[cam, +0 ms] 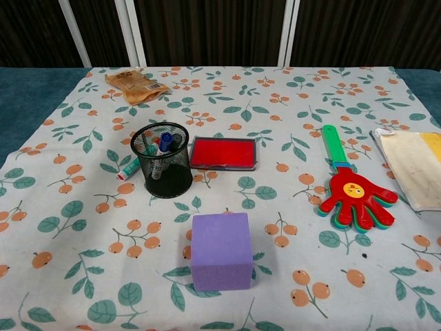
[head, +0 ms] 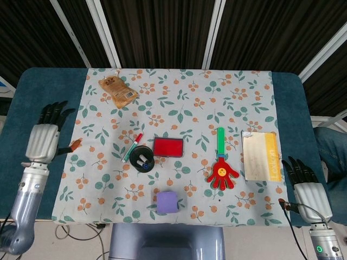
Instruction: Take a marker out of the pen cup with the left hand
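One marker (head: 132, 148) out of the pen cup (head: 142, 158), lying flat on the flowered cloth (head: 179, 108) just beside the cup's left side, red cap toward the far edge, partly hidden behind the mesh in the chest view; more markers (cam: 164, 143) standing inside the cup, which sits left of the cloth's middle. Touching nothing, the left hand (head: 45, 136) over the blue table (head: 38, 103) off the cloth's left edge, well apart from the marker, fingers straight and spread, empty. Likewise empty, the right hand (head: 304, 183) past the near right corner, fingers spread. Just right of the cup, a red stamp pad (head: 168, 147); toward the near edge, a purple cube (head: 167, 202); right of the middle, a red hand clapper (head: 221, 170) with a green handle; near the right edge, a yellow-and-white booklet (head: 261, 156); by the far left corner, a brown snack packet (head: 117, 90).
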